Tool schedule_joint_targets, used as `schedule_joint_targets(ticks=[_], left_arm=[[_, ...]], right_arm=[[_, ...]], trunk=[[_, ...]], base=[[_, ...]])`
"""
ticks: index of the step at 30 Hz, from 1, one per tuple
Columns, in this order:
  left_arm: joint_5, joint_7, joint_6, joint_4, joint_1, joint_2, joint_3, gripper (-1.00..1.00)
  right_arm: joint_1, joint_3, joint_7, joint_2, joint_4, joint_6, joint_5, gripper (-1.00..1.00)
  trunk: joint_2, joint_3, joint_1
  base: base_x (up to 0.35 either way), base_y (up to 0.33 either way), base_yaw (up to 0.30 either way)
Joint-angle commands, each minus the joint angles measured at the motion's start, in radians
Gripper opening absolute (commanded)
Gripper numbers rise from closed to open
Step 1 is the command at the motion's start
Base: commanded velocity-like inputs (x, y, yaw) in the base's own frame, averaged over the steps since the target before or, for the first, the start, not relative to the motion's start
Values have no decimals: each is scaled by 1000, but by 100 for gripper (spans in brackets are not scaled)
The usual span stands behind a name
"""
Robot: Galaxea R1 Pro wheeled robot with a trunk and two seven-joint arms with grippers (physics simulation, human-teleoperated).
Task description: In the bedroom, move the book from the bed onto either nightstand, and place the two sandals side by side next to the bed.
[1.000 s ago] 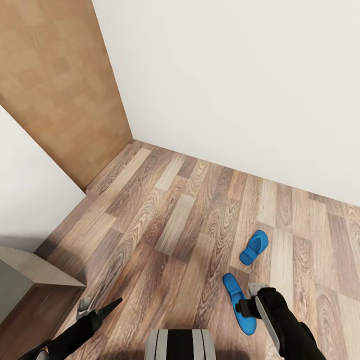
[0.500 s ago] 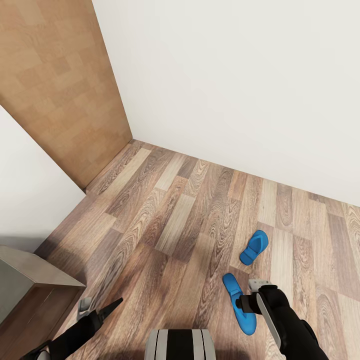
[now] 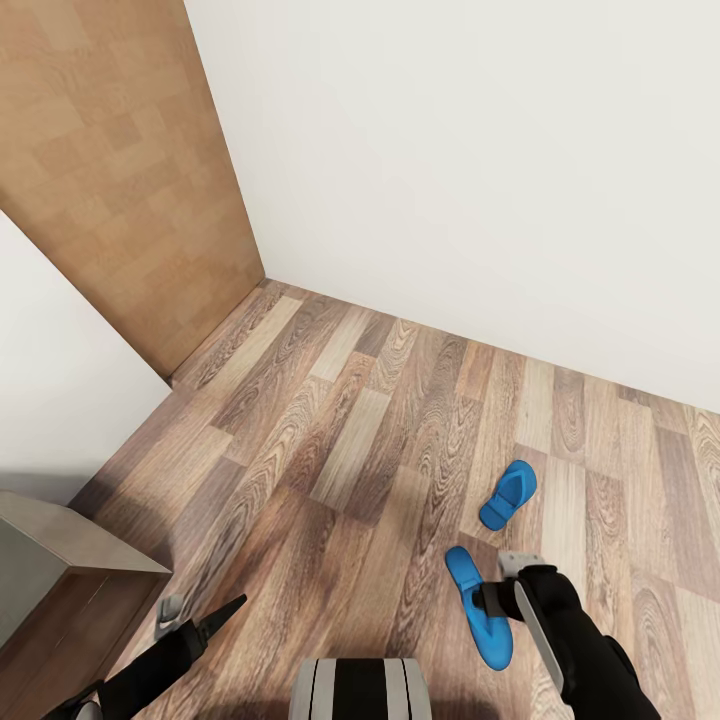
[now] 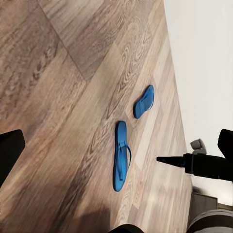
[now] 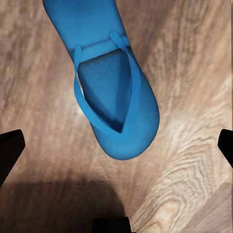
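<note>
Right gripper (image 3: pixel 497 592) hangs low over the plank floor (image 3: pixel 380 440), jaws spread wide. In the right wrist view the two dark fingertips (image 5: pixel 10 150) sit far apart at either side, and nothing is between them but air. Directly below it lies the near sandal (image 3: pixel 478 607), bright blue, flat on its sole, Y-strap up, toe end under the gripper; whether a finger brushes the sandal is hard to judge from here. The far sandal (image 3: pixel 508 495) lies just beyond the gripper, well apart from it, angled toward the white wall (image 3: pixel 480 180). Open floor spreads away from the gripper toward the brown door (image 3: pixel 120 170). Left gripper (image 3: pixel 195 620) hovers well off to the side, fingers parted too, holding nothing, near a grey cabinet corner (image 3: pixel 60 545).
</note>
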Motion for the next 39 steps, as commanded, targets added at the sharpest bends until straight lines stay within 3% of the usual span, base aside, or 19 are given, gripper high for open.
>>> schedule_joint_targets(ticks=[1, 15, 20, 22, 25, 33, 39], left_arm=[[5, -2, 9, 0, 0, 0, 0, 100], [5, -2, -2, 29, -1, -1, -3, 100], [5, -2, -13, 37, 0, -1, -4, 100], [5, -2, -14, 38, -1, -1, -4, 100], [5, -2, -14, 39, -1, -1, -4, 100], [5, -2, -14, 39, -1, -8, -4, 100], [5, -2, -15, 39, -1, -10, -4, 100]], right_arm=[[0, 0, 0, 0, -5, 4, 1, 100], [0, 3, 0, 1, -41, -2, -1, 100], [0, 6, 0, 5, -29, -90, 0, 100], [0, 7, 0, 6, -27, -174, 3, 100], [0, 7, 0, 6, -26, -209, 1, 100], [0, 7, 0, 4, -25, -234, 1, 100], [0, 7, 1, 1, -26, -234, 1, 100]], trunk=[[0, -1, 0], [0, -1, 0], [0, -1, 0], [0, -1, 0], [0, -1, 0], [0, -1, 0], [-2, -24, 3]], base=[[0, 0, 0], [0, 0, 0], [0, 0, 0], [0, 0, 0], [0, 0, 0], [0, 0, 0], [0, 0, 0]])
